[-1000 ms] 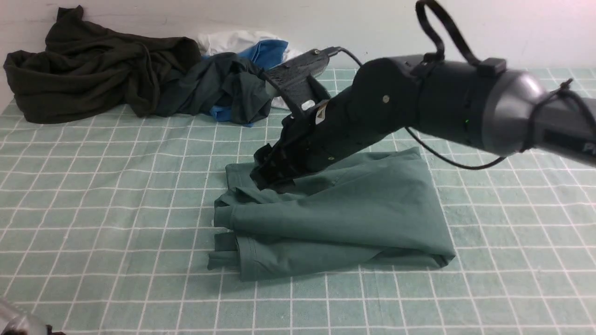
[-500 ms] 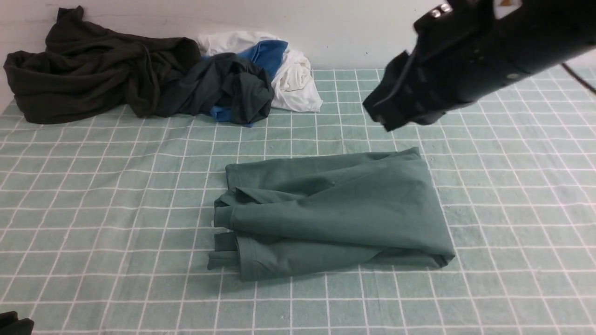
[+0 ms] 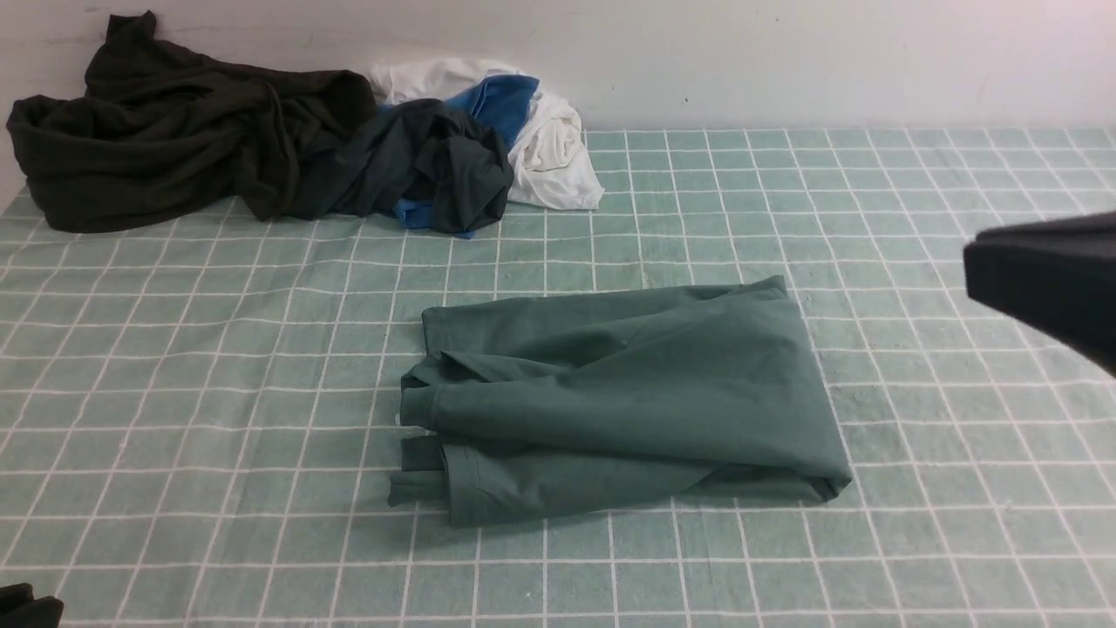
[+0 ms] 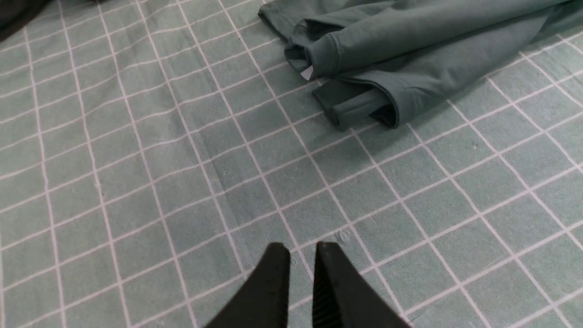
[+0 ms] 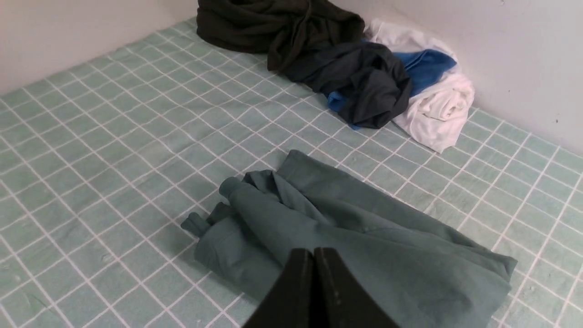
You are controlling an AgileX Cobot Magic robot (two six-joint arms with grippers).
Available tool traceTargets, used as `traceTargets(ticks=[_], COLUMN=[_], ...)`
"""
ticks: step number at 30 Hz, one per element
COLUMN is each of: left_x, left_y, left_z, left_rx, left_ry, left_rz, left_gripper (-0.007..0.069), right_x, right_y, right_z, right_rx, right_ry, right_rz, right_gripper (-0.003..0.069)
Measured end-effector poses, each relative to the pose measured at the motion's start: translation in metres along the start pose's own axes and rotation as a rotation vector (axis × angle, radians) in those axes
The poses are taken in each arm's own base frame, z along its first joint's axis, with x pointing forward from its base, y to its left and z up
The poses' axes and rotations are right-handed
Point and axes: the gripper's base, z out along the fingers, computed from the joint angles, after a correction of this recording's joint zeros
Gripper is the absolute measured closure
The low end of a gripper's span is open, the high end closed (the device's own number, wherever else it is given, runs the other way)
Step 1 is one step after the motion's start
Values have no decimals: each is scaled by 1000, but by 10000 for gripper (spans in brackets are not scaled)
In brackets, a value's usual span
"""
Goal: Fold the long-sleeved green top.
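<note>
Bare checked counter fills the left half and the whole lower band of the front view, leaving wide passage there. The folded green long-sleeved top lies low in the middle, with open cloth all around it. A heap of dark garments with blue and white cloth blocks the upper left against the wall. The right gripper intrudes at the right edge.

desk: green checked cloth | centre: folded green top | 11 o'clock: heap of dark, blue and white clothes
</note>
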Motion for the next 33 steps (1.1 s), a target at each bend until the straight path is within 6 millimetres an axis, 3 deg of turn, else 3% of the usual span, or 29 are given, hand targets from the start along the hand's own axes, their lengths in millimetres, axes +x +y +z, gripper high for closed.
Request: traceTargets(ticks=[6,14,23,29,30,31,33], left_x=[0,0,0,0,0,0,0], left_y=[0,0,0,0,0,0,0], left_z=[0,0,0,0,0,0,0], left_rx=[-1,-1,-1,-2,-2,-2,-2], left_ry=[0,0,0,0,0,0,0], left_rz=[1,1,1,1,1,1,1], left_gripper=[552,552,552,552,552,552,552], right_x=[22,32,35,76,96,95,131], right_y=[3,3,0,-9,-13,-13,-20], right_z=[-13,-14,-6,-11,-12,-15,-18], right_rx=[-18,-18,23,140,193,193,316], right_ry=[42,142,8,-234,-282,-302,-367], right_rz=[15,-1,-25,18,53,56,117], right_gripper=[671,671,672,672,672,672,672])
